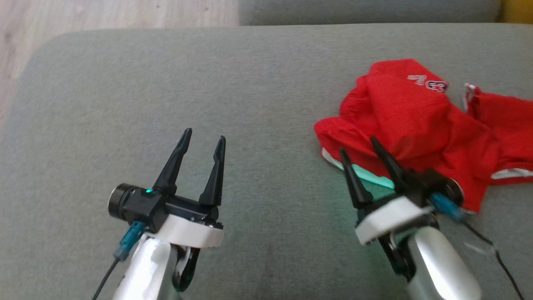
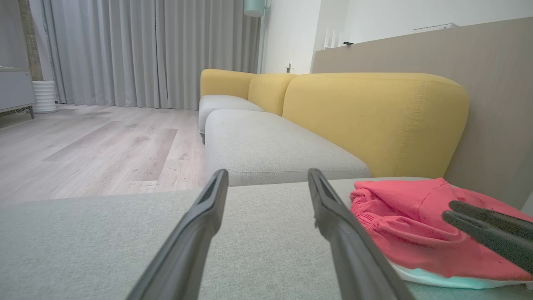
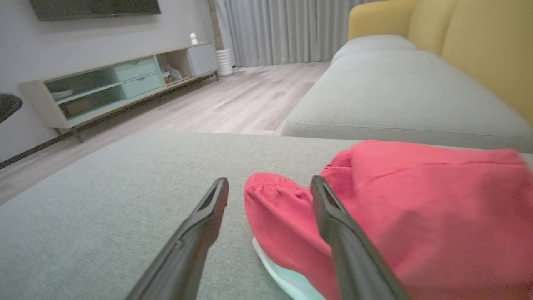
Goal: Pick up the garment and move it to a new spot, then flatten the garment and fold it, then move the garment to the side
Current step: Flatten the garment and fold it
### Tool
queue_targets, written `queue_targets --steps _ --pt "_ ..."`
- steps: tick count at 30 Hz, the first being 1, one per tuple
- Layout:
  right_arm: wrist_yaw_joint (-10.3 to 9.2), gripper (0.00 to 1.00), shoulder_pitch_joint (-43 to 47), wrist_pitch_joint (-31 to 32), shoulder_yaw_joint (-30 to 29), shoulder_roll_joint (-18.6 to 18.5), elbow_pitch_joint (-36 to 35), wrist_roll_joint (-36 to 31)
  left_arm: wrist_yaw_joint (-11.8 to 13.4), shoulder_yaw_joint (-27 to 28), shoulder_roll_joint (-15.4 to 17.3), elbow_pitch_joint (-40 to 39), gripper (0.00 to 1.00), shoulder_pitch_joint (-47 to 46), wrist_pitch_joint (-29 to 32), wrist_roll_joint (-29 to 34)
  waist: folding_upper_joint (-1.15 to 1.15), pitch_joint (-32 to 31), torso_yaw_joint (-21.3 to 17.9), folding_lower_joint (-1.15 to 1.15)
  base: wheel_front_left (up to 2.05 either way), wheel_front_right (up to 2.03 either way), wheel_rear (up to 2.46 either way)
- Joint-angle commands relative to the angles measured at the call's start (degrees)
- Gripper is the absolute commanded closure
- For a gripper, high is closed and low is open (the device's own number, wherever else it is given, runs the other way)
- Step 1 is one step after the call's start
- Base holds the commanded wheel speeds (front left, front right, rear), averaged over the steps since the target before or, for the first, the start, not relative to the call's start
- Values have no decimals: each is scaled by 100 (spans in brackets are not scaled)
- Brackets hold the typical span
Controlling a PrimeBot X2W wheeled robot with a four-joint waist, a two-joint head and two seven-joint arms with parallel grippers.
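Note:
A red garment (image 1: 420, 121) with white trim and a small printed logo lies crumpled on the right side of the grey cushion (image 1: 208, 83). My right gripper (image 1: 361, 148) is open just in front of its near left edge, one finger over the red cloth, nothing held. In the right wrist view the garment (image 3: 416, 216) bulges between and right of the open right gripper (image 3: 268, 185). My left gripper (image 1: 207, 136) stands open over bare cushion, well left of the garment. The left wrist view has the garment (image 2: 404, 225) at right, beyond the open left gripper (image 2: 266, 175).
A second grey seat cushion (image 2: 270, 146) with yellow backrests (image 2: 374, 116) lies beyond this one. Wooden floor (image 2: 91, 141) lies past the cushion's left and far edges. A low media cabinet (image 3: 112, 83) stands against the wall across the room.

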Motion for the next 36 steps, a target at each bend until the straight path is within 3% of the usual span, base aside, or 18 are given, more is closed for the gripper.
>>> queue_targets --steps 1,9,22,23,24,25,36 --pt "-5 0 -331 156 193 -19 23 89 -14 127 7 -140 0 -253 -24 21 0 81 139 0 0 0 0" --pt "-5 0 -1143 768 94 -18 1375 -26 -21 68 -1 -133 0 -333 -24 -46 0 227 499 0 0 0 0" --pt "-5 0 -1800 647 16 -18 2716 -153 -24 20 -6 -177 0 -380 -24 -69 0 426 639 0 0 0 0" --pt "-5 39 -1841 572 40 -18 2768 -101 -25 13 -6 -176 0 -386 -24 -76 0 432 647 0 0 0 0" --pt "-5 92 -1882 488 80 -18 2810 -32 -25 7 -6 -174 0 -390 -24 -82 0 437 654 0 0 0 0" --pt "-5 100 -1922 394 154 -18 2835 55 -25 3 -6 -172 0 -395 -24 -87 0 441 660 0 0 0 0" --pt "-5 100 -2359 -437 1399 -18 2648 956 -12 -58 -7 -147 0 -446 -24 -145 0 432 743 0 0 0 0"
